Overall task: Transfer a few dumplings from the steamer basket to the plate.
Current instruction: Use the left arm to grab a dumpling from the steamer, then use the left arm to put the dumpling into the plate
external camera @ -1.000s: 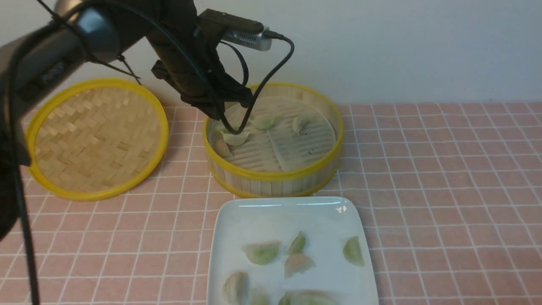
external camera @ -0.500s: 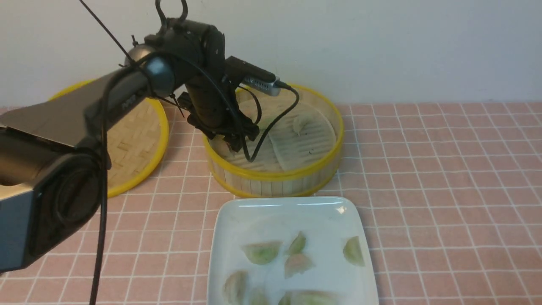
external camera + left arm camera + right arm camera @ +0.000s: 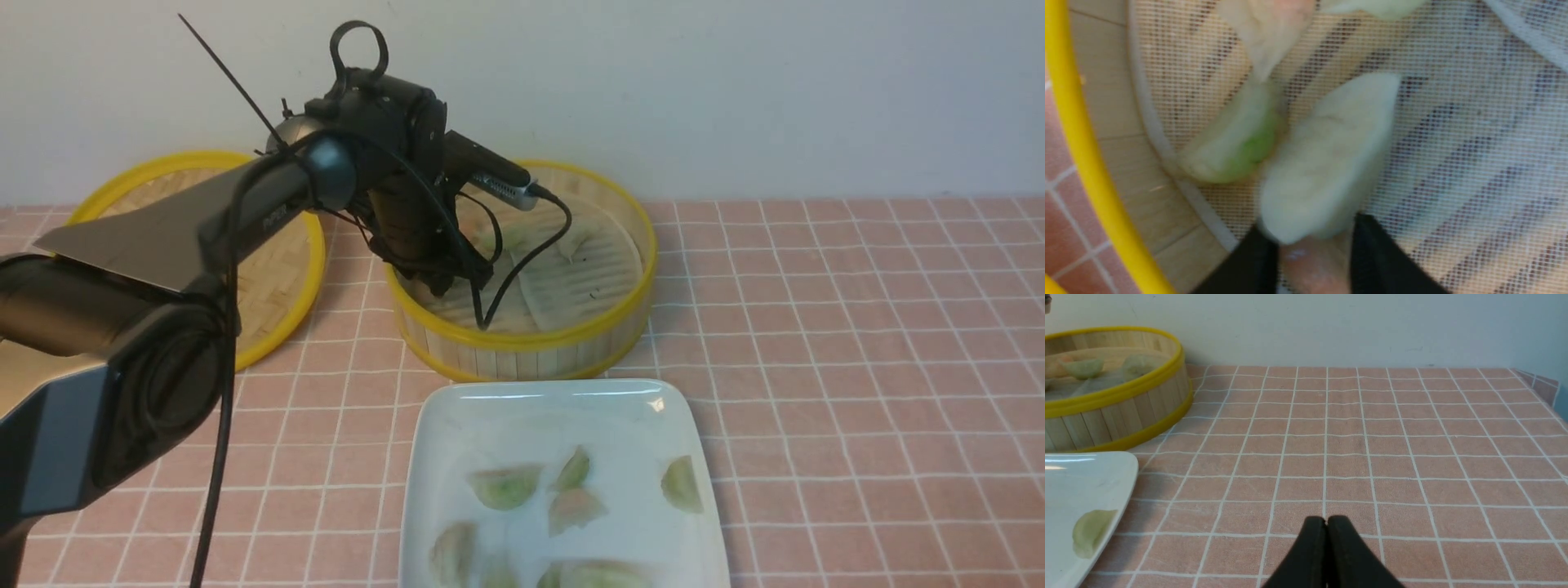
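The steamer basket stands at the middle back, and also shows in the left wrist view and the right wrist view. My left gripper is down inside its left side. In the left wrist view the left gripper is open, with a pink dumpling between the jaws. An off-white dumpling and a green one lie just beyond. The white plate in front holds several dumplings. My right gripper is shut and empty above the cloth.
The flat woven lid lies left of the basket, partly behind my left arm. A black cable hangs into the basket. More dumplings lie at the basket's back. The wall stands close behind. A pink checked cloth covers the table.
My left arm has swung down and lowered the gripper into the basket's left side. The basket has shifted slightly to the left. The plate and its dumplings have not moved.
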Robot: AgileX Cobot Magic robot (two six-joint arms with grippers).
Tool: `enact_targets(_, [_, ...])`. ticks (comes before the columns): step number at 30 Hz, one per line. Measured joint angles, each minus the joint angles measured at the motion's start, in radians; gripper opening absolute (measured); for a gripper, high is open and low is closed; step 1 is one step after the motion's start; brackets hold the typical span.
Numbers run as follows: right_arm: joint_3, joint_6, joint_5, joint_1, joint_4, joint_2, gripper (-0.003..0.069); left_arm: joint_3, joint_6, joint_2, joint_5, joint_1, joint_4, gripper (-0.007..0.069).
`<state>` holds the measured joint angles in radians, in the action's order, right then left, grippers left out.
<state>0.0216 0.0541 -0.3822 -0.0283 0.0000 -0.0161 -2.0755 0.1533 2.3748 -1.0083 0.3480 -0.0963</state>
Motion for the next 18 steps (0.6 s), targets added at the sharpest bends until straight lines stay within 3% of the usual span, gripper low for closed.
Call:
enact_targets(2, [0.0, 0.0, 0.0, 0.0, 0.0, 0.0, -0.0015, 0.0, 0.0, -0.002, 0.001, 0.0, 0.001, 0.012])
enact_targets(18, [0.0, 0.0, 0.0, 0.0, 0.0, 0.0, -0.0015, -0.059, 0.007, -0.108, -0.125, 0.0, 0.096, 0.0121])
